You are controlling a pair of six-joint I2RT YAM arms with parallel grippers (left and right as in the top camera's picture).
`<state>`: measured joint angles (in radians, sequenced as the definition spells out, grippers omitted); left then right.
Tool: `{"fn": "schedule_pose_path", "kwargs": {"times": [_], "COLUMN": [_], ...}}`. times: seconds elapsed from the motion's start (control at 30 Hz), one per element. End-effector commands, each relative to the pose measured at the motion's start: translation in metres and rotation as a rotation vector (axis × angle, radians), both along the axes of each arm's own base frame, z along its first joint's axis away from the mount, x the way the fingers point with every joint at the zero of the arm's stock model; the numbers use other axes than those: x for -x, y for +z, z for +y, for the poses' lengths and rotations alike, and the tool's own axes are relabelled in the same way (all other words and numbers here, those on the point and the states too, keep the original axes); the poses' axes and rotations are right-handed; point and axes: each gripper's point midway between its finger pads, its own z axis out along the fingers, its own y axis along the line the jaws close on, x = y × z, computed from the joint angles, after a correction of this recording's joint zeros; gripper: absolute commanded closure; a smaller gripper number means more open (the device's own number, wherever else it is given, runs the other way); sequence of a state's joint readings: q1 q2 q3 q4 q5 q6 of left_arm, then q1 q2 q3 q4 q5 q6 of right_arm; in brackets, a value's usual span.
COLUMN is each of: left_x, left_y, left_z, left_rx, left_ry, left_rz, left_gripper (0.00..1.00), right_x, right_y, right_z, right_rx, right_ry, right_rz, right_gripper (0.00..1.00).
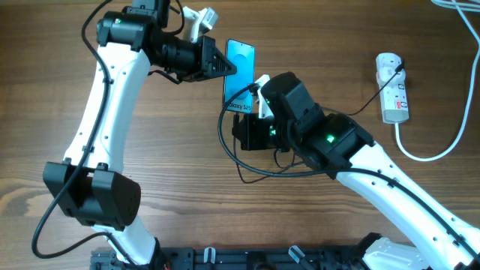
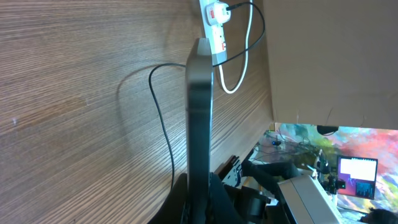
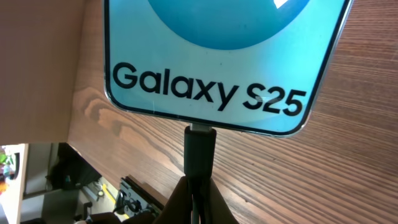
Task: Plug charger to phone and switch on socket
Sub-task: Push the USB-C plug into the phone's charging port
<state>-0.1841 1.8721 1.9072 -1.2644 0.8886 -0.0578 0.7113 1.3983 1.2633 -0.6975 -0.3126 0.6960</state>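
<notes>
While left gripper clamps the phone, right gripper pinches charger at its edge.

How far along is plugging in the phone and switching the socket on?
Done: the left pincer grips the phone. In hand: the right pincer presses the charger against the phone's bottom edge; it looks in or nearly in. Left: switching on the socket, with neither pincer near it.

The phone stands edge-on in the jaws, the socket and charger lying beyond it.
</notes>
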Motion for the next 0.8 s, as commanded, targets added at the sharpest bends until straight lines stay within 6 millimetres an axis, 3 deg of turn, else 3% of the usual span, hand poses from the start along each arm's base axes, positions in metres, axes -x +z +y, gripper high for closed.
{"fn": "schedule_pose_path", "kwargs": {"times": [0.0, 0.3, 0.67, 0.77], "left_x": [0.006, 0.01, 0.011, 0.011], "left_y": [0.007, 0.005, 0.005, 0.005], "left_z": [-0.005, -0.004, -0.004, -0.004], "left_rx": [0.041, 0.037, 0.034, 0.035], "left_ry": [-0.016, -0.015, -0.017, -0.017], "left_rz": [0.02, 0.042, 0.046, 0.046], "left_gripper": [0.96, 0.96, 0.96, 0.96], "right_x": [-0.013, -0.025, -0.026, -0.034], "right_y": [0.018, 0.021, 0.034, 0.035], "right_z": [-0.003, -0.007, -0.004, -0.011], "right_rx": [-0.019, 0.046, -0.003, -0.01], "right_ry": [-0.051, -0.004, -0.043, -0.082], "right_rz": [-0.068, -0.204, -0.18, -0.167], "right_gripper": [0.96, 0.96, 0.96, 0.96]}}
